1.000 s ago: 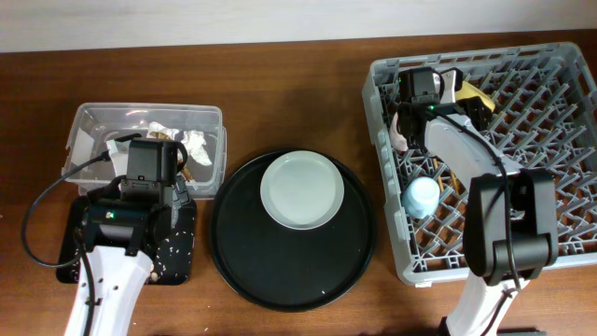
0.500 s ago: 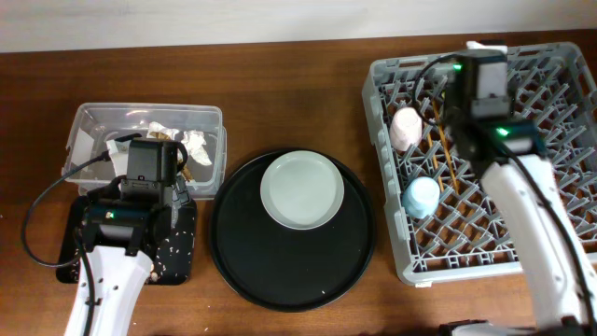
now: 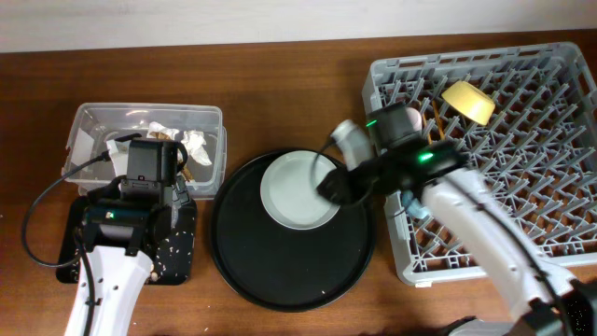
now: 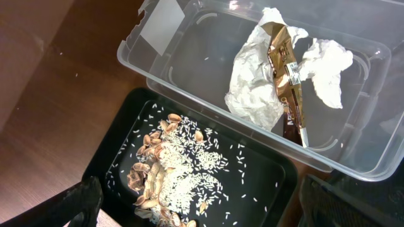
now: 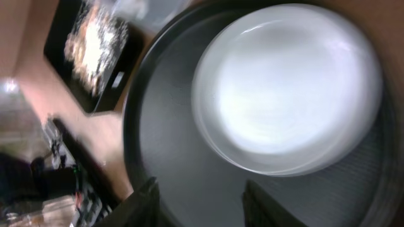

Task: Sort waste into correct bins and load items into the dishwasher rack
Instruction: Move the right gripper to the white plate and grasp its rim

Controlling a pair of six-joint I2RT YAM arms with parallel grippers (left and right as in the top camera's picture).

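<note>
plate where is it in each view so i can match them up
overhead: plate at centre, on the upper part of the round black tray.
left wrist: not in it.
right wrist: plate fills the upper right, blurred.
shared landmark: shallow black tray, lower left overhead, bottom in left wrist, top left in right wrist.

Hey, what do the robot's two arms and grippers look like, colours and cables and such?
Both arms have white links: the left arm and the right arm. Each wrist section is a black block with small green lights. A black cable loops beside the left arm. The left fingers look black; the right fingers are dark, blurred.
</note>
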